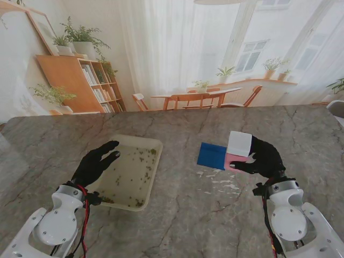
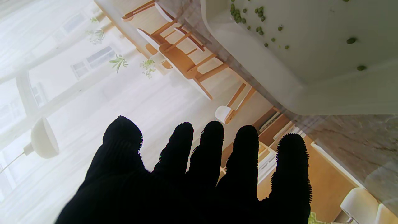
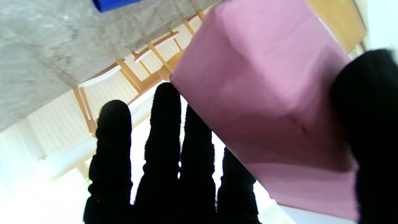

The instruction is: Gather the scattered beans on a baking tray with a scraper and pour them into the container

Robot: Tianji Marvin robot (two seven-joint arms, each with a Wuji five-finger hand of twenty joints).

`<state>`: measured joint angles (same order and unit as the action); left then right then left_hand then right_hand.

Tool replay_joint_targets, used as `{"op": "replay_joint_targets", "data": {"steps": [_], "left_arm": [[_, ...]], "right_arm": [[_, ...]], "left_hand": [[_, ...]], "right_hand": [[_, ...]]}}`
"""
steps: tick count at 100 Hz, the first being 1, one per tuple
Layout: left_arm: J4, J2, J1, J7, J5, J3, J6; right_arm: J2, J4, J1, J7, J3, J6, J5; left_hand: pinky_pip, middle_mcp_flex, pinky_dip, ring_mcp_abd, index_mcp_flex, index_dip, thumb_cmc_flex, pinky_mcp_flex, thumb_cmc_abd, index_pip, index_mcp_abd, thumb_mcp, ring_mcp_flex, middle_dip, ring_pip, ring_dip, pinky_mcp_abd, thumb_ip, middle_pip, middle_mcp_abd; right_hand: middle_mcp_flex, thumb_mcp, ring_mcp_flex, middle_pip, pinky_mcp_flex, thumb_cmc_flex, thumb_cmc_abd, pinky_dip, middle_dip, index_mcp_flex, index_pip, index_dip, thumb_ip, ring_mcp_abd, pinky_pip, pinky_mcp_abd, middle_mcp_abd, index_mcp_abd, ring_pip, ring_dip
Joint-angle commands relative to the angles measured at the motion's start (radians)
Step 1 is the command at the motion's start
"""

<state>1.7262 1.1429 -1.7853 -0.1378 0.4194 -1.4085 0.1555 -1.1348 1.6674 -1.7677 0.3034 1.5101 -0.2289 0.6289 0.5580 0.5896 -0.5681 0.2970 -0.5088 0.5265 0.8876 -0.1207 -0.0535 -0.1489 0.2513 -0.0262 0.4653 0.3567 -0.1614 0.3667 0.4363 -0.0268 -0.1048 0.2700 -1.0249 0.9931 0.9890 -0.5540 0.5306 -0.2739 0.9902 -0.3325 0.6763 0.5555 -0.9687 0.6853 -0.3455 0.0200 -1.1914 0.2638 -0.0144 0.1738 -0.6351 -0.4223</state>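
The left hand (image 1: 95, 164) hovers over the near left edge of the baking tray (image 1: 152, 144), fingers spread, holding nothing. The beans (image 1: 141, 166) lie scattered inside it, thickest at the far right corner. To the right, the right hand (image 1: 262, 157) grips the pink container (image 1: 237, 154), whose contents are hidden. Just left of that, the blue scraper (image 1: 211, 155) lies flat on the worktop (image 1: 183, 215), nearer the right hand.
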Motion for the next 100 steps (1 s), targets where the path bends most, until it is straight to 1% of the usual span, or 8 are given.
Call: {"op": "replay_joint_targets", "data": {"steps": [1, 10, 29, 47, 67, 74, 85, 100], "left_arm": [[0.013, 0.006, -0.015, -0.016, 0.004, -0.001, 0.009], [0.020, 0.008, -0.024, -0.031, 0.013, -0.005, 0.014], [0.034, 0.011, -0.037, -0.060, 0.044, -0.007, 0.014], [0.055, 0.014, -0.055, -0.120, 0.125, -0.003, 0.006], [0.069, 0.017, -0.053, -0.210, 0.231, 0.023, 0.007], [0.066, 0.016, -0.040, -0.230, 0.260, 0.037, 0.013], [0.057, 0.011, -0.006, -0.216, 0.270, 0.062, 0.027], [0.033, 0.002, 0.068, -0.141, 0.244, 0.108, 0.049]], "right_arm": [[-0.017, 0.024, 0.012, -0.007, -0.035, 0.006, 0.000], [-0.018, 0.028, 0.033, 0.009, -0.083, 0.029, 0.018], [-0.029, -0.012, 0.105, 0.061, -0.224, 0.099, 0.016], [-0.040, -0.058, 0.172, 0.112, -0.347, 0.136, 0.038], [-0.037, -0.091, 0.227, 0.120, -0.425, 0.123, 0.081], [-0.030, -0.105, 0.241, 0.119, -0.440, 0.117, 0.118], [-0.016, -0.132, 0.265, 0.104, -0.458, 0.103, 0.169], [-0.006, -0.171, 0.299, 0.092, -0.481, 0.094, 0.206]], "left_hand": [[0.015, 0.005, -0.014, -0.023, -0.015, 0.013, 0.013, -0.003, 0.000, -0.010, -0.012, -0.013, 0.012, 0.017, -0.010, 0.006, -0.015, -0.011, 0.000, -0.030], [0.015, 0.005, -0.014, -0.023, -0.016, 0.013, 0.015, -0.002, -0.001, -0.010, -0.011, -0.013, 0.011, 0.017, -0.010, 0.006, -0.014, -0.011, 0.000, -0.028], [0.016, 0.000, -0.014, -0.022, -0.008, 0.011, 0.019, -0.001, 0.000, -0.007, -0.005, -0.013, 0.007, 0.017, -0.009, 0.006, -0.015, -0.010, 0.002, -0.026], [0.024, -0.020, -0.017, -0.029, 0.020, 0.007, 0.023, -0.002, 0.010, 0.005, 0.014, -0.013, -0.006, 0.016, -0.007, 0.006, -0.027, -0.008, 0.006, -0.030], [0.030, -0.103, -0.014, -0.052, 0.093, -0.006, 0.005, 0.019, 0.022, 0.033, 0.051, -0.015, -0.061, 0.008, 0.010, -0.002, -0.056, -0.004, 0.026, -0.038], [0.013, -0.142, 0.003, -0.059, 0.148, -0.020, -0.012, 0.036, 0.031, 0.054, 0.075, -0.010, -0.096, 0.002, 0.020, -0.011, -0.069, -0.001, 0.028, -0.039], [-0.011, -0.188, 0.018, -0.058, 0.199, -0.033, -0.029, 0.063, 0.048, 0.073, 0.107, -0.013, -0.137, -0.007, 0.035, -0.022, -0.077, 0.000, 0.041, -0.030], [-0.060, -0.238, 0.044, -0.051, 0.246, -0.056, -0.048, 0.088, 0.077, 0.090, 0.142, -0.008, -0.188, -0.022, 0.047, -0.039, -0.083, 0.005, 0.049, -0.012]], "right_hand": [[-0.166, 0.315, 0.043, -0.176, 0.023, -0.208, -0.114, -0.021, 0.097, 0.103, -0.297, 0.107, 0.112, -0.047, -0.034, -0.018, -0.087, 0.258, -0.043, -0.030], [-0.189, 0.320, 0.065, -0.192, 0.045, -0.199, -0.105, -0.023, 0.102, 0.108, -0.292, 0.101, 0.111, -0.060, -0.043, -0.023, -0.100, 0.263, -0.059, -0.037], [-0.196, 0.311, 0.070, -0.207, 0.050, -0.200, -0.110, -0.023, 0.107, 0.108, -0.290, 0.092, 0.116, -0.063, -0.050, -0.024, -0.099, 0.258, -0.076, -0.045], [-0.198, 0.309, 0.070, -0.238, 0.049, -0.200, -0.114, -0.020, 0.120, 0.102, -0.297, 0.083, 0.123, -0.066, -0.054, -0.023, -0.099, 0.257, -0.095, -0.053], [-0.180, 0.302, 0.051, -0.313, 0.033, -0.203, -0.126, -0.015, 0.133, 0.091, -0.305, 0.082, 0.129, -0.068, -0.054, -0.022, -0.095, 0.245, -0.146, -0.075], [-0.178, 0.299, 0.050, -0.322, 0.034, -0.200, -0.130, -0.016, 0.130, 0.087, -0.305, 0.080, 0.129, -0.072, -0.058, -0.025, -0.098, 0.246, -0.154, -0.077], [-0.173, 0.291, 0.046, -0.327, 0.034, -0.196, -0.138, -0.016, 0.125, 0.083, -0.304, 0.073, 0.130, -0.074, -0.059, -0.027, -0.101, 0.245, -0.159, -0.078], [-0.165, 0.272, 0.042, -0.341, 0.033, -0.196, -0.147, -0.017, 0.103, 0.074, -0.314, 0.045, 0.138, -0.078, -0.061, -0.033, -0.104, 0.250, -0.169, -0.074]]}}
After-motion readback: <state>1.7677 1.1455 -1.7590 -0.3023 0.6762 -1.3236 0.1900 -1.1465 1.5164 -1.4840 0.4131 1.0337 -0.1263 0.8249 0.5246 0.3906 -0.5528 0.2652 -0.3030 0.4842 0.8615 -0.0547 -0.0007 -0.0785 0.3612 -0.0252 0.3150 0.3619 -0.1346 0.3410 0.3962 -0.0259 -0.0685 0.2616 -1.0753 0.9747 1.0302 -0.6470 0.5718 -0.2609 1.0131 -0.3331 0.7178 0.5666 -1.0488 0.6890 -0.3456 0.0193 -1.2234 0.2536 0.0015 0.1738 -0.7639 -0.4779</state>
